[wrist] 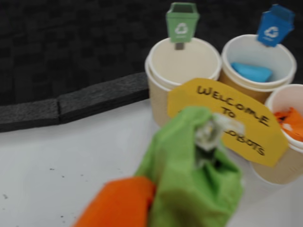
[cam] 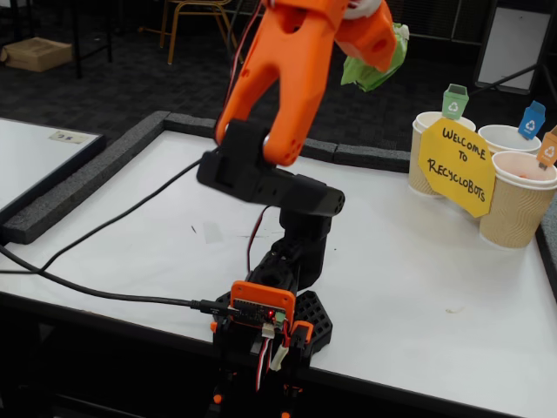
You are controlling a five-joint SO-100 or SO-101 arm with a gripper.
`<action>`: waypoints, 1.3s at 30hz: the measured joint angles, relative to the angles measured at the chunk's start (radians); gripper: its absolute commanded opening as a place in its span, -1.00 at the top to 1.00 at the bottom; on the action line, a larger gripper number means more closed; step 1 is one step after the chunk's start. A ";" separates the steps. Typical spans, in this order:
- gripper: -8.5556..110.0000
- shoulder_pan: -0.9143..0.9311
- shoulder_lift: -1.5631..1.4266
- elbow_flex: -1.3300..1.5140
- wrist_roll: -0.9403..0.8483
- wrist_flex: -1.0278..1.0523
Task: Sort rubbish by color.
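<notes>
My gripper (wrist: 177, 191) is shut on the green paper wad (wrist: 194, 161), which has a white tape patch on top. In the fixed view the gripper (cam: 376, 39) holds the green wad (cam: 376, 68) high above the table, left of the cups. The blue wad (wrist: 252, 71) lies in the cup with the blue flag (wrist: 258, 41). The orange wad (wrist: 291, 120) lies in the cup at the right edge (wrist: 278, 98). The cup with the green flag (wrist: 156, 90) looks empty in the wrist view and stands just beyond the held wad.
A yellow "Welcome to Recyclobots" sign (cam: 457, 165) leans on the three cups at the table's right side (cam: 518, 209). A black foam border (cam: 104, 165) edges the white table. A black cable (cam: 104, 292) runs to the arm's base (cam: 265, 318).
</notes>
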State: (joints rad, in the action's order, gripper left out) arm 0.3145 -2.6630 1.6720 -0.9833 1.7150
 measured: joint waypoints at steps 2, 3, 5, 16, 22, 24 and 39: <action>0.85 0.014 -0.032 0.000 0.000 0.009; 0.85 0.020 -0.048 0.000 0.000 0.011; 0.85 0.035 -0.089 0.015 0.000 0.020; 0.85 0.077 -0.170 0.055 0.000 0.041; 0.85 0.077 -0.170 0.055 -0.087 0.041; 0.85 0.077 -0.170 0.055 -0.156 0.041; 0.85 0.121 -0.092 0.066 -0.598 -0.140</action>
State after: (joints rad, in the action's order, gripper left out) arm 0.4357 -2.7550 1.7380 -1.5815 1.5754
